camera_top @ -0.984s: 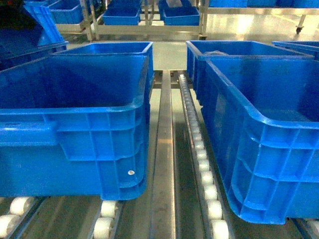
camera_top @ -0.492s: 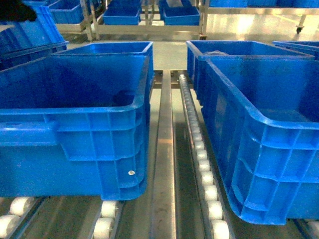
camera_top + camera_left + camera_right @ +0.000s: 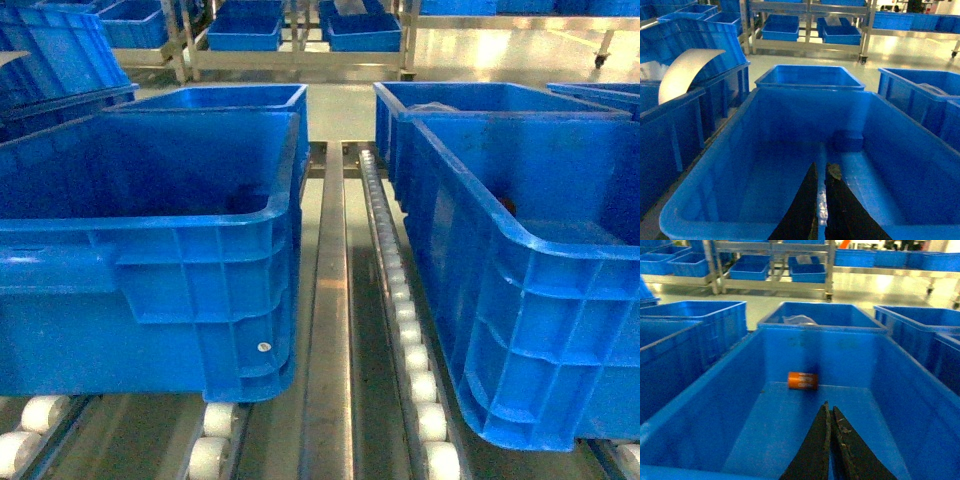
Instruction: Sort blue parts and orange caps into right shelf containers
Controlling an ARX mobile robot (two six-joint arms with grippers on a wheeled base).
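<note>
In the right wrist view an orange cap (image 3: 802, 380) lies on its side on the floor of the near right crate (image 3: 700, 415). Its long axis runs left to right, parallel to the crate's far wall, and it rests just in front of that wall, a little left of the crate's middle. Nothing else can be made out in that crate. The right hand (image 3: 830, 414) hangs above the crate's near part, its two dark fingers clenched so that only a thin slit shows between them; they grasp nothing, and the cap lies well beyond their tips.

Behind this crate stands a second crate (image 3: 822, 315) holding a pale crumpled sheet (image 3: 797, 319).

In the left wrist view the left hand (image 3: 821, 172) is over the near left crate (image 3: 715, 200), fingers clenched with a narrow gap and nothing between them. A small blue block (image 3: 848, 141) sits on that crate's floor against the far wall, right of the middle.

From the head view, the left crate (image 3: 150, 290) and the right crate (image 3: 520, 300) stand either side of a roller track (image 3: 405, 320), on a metal shelf (image 3: 327, 330); neither hand appears there.
</note>
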